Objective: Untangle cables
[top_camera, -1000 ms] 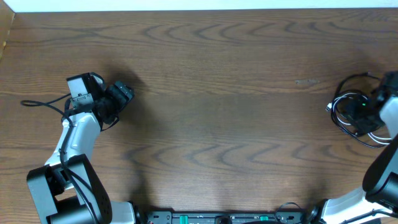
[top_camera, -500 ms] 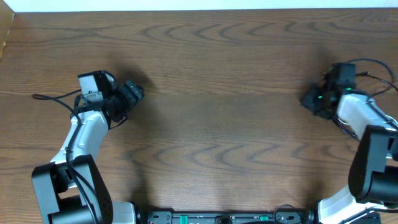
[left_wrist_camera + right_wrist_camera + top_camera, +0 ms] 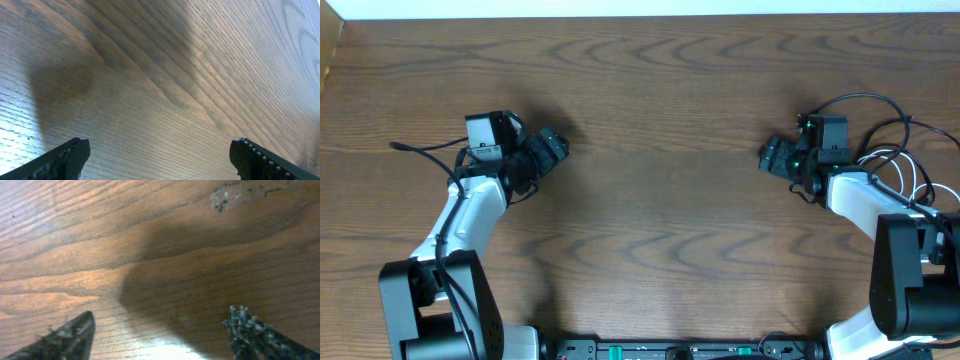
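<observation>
Left gripper [image 3: 159, 147] and right gripper [image 3: 162, 315] are both hovering wide open, empty. The cables [image 3: 918, 180] are lying beside the right arm [image 3: 860, 195], near the right edge of the surface [image 3: 660, 220]. They're looking light and floppy, so I'd be pinching a loose strand.

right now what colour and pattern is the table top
The table is dark brown with wavy wood grain. It shows best in the overhead view.
</observation>
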Available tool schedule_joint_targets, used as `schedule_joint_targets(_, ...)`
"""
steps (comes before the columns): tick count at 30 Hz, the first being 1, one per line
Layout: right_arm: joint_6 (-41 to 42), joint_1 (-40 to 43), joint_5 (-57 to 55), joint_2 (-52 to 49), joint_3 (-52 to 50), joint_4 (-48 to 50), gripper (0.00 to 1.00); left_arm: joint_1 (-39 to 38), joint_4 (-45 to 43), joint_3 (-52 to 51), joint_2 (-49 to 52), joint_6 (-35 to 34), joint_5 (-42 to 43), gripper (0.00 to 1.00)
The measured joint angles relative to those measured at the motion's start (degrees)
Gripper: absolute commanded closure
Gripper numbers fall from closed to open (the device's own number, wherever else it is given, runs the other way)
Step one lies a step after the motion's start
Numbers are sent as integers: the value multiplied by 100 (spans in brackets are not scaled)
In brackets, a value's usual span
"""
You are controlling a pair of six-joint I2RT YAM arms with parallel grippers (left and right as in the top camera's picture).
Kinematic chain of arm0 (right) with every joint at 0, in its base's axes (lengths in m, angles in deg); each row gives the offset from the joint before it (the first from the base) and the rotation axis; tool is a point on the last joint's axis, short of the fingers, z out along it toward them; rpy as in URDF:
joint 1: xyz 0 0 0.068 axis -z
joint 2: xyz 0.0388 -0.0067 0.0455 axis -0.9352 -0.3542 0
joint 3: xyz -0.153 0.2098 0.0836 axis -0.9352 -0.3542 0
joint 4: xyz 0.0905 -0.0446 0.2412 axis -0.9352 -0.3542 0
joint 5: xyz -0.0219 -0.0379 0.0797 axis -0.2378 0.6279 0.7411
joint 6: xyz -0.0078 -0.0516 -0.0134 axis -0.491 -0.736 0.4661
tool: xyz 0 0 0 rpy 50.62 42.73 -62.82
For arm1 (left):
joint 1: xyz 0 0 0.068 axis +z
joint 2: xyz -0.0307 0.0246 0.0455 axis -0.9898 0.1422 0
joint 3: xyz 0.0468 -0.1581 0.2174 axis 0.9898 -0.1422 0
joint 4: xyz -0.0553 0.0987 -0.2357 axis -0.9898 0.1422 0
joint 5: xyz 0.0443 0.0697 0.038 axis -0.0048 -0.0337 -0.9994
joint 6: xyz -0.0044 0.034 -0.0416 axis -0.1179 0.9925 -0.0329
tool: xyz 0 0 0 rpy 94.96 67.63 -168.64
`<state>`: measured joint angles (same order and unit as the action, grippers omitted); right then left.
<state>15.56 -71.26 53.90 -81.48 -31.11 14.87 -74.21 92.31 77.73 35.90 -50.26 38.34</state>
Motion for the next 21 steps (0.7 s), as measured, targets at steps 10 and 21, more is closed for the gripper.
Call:
schedule_joint_targets(10, -623, -90, -507, -153, -13, 302, 1, -299, 0, 0, 0, 0, -164, 5)
schedule_joint_targets(21, -817, -96, -846, -544, 76, 999, 1, -778, 15, 0, 0, 52, -1034, 6)
